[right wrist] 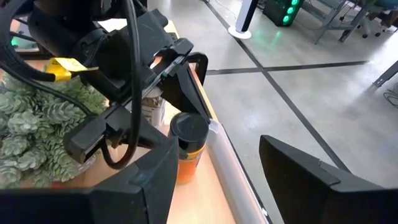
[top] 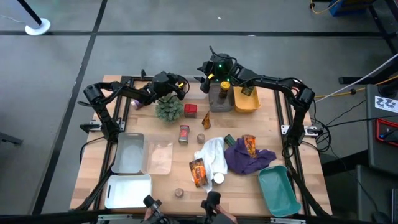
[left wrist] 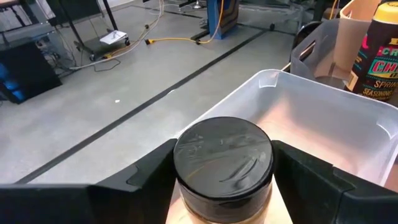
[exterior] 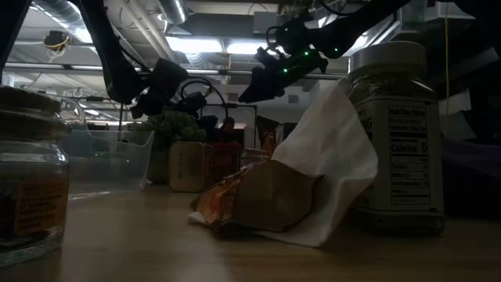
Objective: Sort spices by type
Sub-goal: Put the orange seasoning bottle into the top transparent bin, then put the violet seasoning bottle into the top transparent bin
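1. Left pincer (top: 181,88) is up at the far edge of the table (top: 168,180), just beyond the spiky green plant (top: 168,109). In its own wrist view a black-capped jar (left wrist: 222,163) stands upright right between the two fingers (left wrist: 155,171).
2. The fingers look spread, but they touch the cap on either side, so I'd call it pinching the jar rather than open around it. Could be just letting go or just taking hold, can't say which.
3. The right wrist view shows the same jar (right wrist: 187,144): orange contents, black lid, in a clear bin at the table's edge.
4. Key bit: the jar's long axis is vertical and sits dead centre between the left fingers. The left arm is clearly the nearer one. If it's dropping the jar here, the move is to back away without tipping it.
5. Right pincer (top: 210,70) hovers a bit to the side near the yellow bin (top: 247,101), fingers spread, nothing in them.
6. Lots left to sort: foil packets (top: 198,172), a red tin (top: 190,110), and other jars further down the table.
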